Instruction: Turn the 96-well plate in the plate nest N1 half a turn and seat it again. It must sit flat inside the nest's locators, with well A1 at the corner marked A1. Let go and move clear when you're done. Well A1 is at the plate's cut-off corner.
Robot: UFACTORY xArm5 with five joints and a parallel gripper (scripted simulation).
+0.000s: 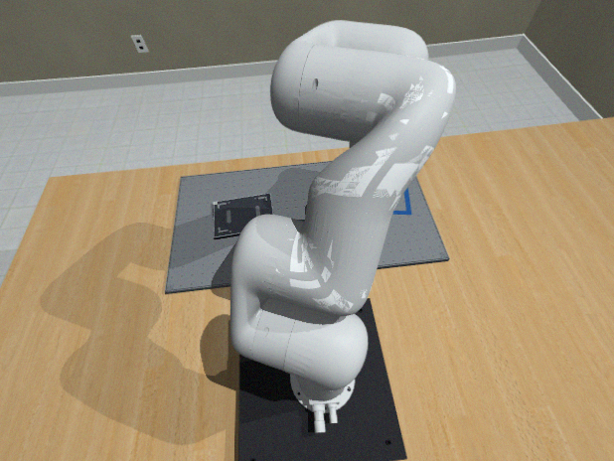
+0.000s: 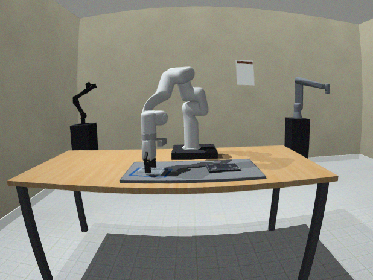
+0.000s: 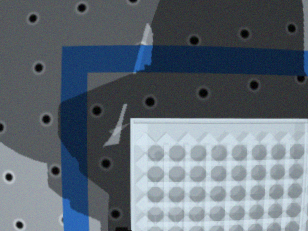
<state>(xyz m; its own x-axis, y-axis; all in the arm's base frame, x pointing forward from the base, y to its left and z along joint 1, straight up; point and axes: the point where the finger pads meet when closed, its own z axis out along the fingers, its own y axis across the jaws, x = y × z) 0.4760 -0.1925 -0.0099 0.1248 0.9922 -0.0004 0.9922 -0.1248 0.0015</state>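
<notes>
- Hand (image 2: 148,169) is hanging low over the 96-well plate (image 2: 157,171), fingers spread wide and gripping nothing.
- Plate is lying inside the blue-taped square (image 3: 74,124) on the grey perforated mat (image 2: 241,176), well apart from the nest.
- Plate nest N1 (image 1: 241,215) is sitting at the mat's other end with nothing in it.
- In the wrist view the wells (image 3: 197,174) are looking dry; the plate corner showing there is square.
- Mat is resting on the wooden bench (image 2: 75,169).

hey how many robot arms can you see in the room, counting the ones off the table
3. The white arm stands on the table, a black arm on a pedestal at back left, and a grey arm on a pedestal at back right. Others may be out of view.
</notes>
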